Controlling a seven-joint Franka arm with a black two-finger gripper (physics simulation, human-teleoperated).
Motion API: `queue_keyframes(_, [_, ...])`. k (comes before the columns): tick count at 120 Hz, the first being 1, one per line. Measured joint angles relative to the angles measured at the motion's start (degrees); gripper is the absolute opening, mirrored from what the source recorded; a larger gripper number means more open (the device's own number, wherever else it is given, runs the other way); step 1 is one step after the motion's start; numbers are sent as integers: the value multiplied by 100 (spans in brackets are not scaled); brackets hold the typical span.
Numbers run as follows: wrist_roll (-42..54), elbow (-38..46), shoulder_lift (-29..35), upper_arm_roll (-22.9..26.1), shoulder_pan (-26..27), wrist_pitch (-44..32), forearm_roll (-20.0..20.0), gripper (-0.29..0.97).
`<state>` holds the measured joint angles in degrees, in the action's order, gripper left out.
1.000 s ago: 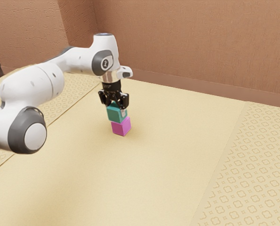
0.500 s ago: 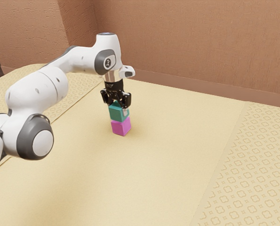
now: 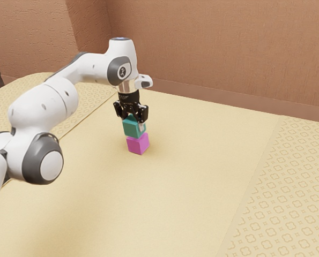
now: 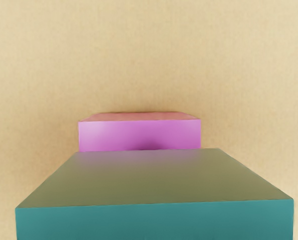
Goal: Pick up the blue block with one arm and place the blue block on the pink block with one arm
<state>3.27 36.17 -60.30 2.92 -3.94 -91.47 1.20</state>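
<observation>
Stacking nearly done: blue block point(image 3: 132, 128) just above pink block point(image 3: 138, 144), clamped in gripper point(image 3: 132, 120); remaining: lining up, lowering, letting go, backing away.

The table point(image 3: 202, 214) I work at is sandy yellow. A broad plain band point(image 3: 213, 139) runs down its middle, flanked by a patterned strip point(image 3: 288, 187) of small looped figures on the exterior view's right and a second patterned strip point(image 3: 95, 99) on its left. The pink block point(image 3: 138, 144) rests straight on the table, flat on the plain band and nearer the left strip than the right, with a faint shadow at its foot
</observation>
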Motion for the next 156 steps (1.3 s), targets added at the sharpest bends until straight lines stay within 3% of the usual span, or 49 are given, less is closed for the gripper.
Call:
queue_keyframes(89, [15, -543, -422, -4, -2, 134, 8, 33])
queue_keyframes(118, [37, -658, -427, -12, -2, 165, -25, 56])
queue_keyframes(156, [54, -917, -382, -19, 5, 335, -32, 65])
